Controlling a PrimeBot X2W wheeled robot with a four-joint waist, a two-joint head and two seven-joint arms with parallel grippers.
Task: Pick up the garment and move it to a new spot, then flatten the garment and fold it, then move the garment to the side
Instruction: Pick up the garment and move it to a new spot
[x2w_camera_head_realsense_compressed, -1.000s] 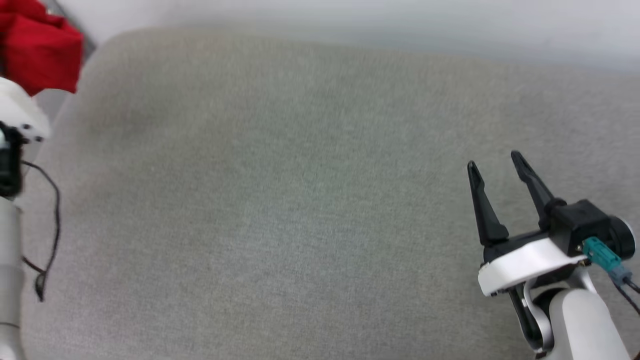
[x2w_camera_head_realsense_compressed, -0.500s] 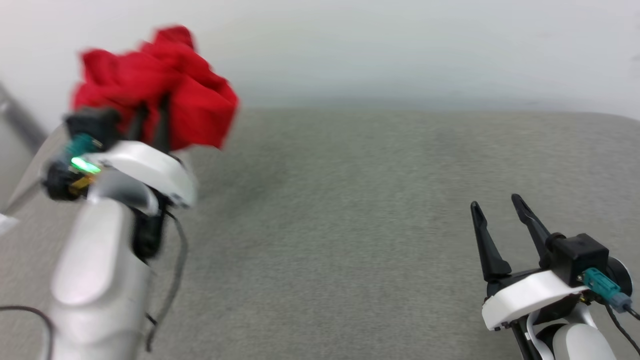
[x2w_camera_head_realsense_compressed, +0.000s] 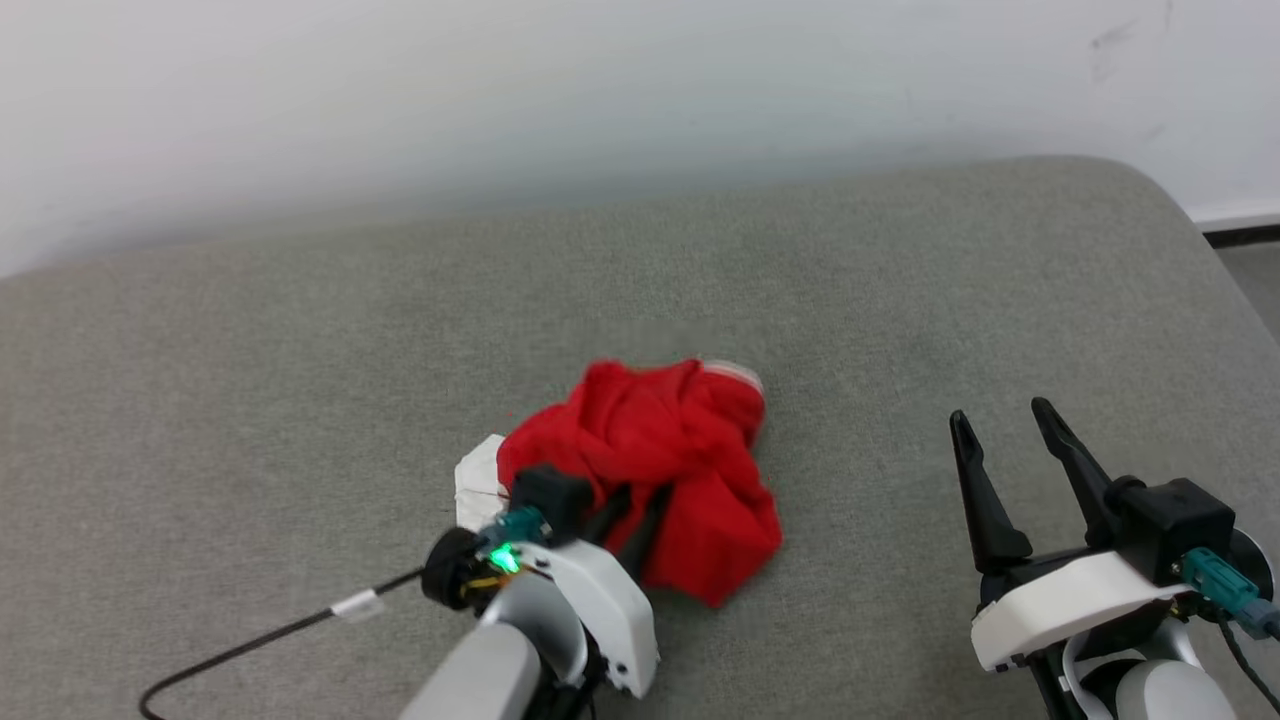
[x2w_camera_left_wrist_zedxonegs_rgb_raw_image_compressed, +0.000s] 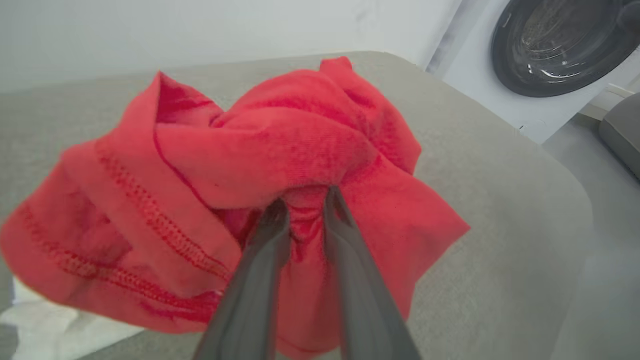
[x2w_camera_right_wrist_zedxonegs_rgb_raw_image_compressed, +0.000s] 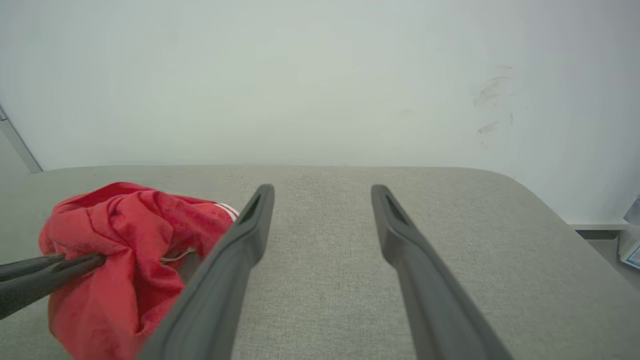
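The garment is a crumpled bright red bundle with a bit of white sleeve at its left and striped trim at the top, low over the middle of the grey padded surface. My left gripper comes in from below, shut on a fold of it. In the left wrist view the garment bulges around the pinched-together left gripper. My right gripper stands open and apart at the lower right. In the right wrist view the right gripper holds nothing, and the garment hangs at the left.
A pale wall runs behind the padded surface. The surface's rounded right edge drops to the floor. A washing machine door stands beyond the far corner in the left wrist view. A dark cable trails from my left arm.
The head camera has swung. My left arm has carried the red garment from the far left edge to the middle of the surface and lowered it. The right gripper has stayed open.
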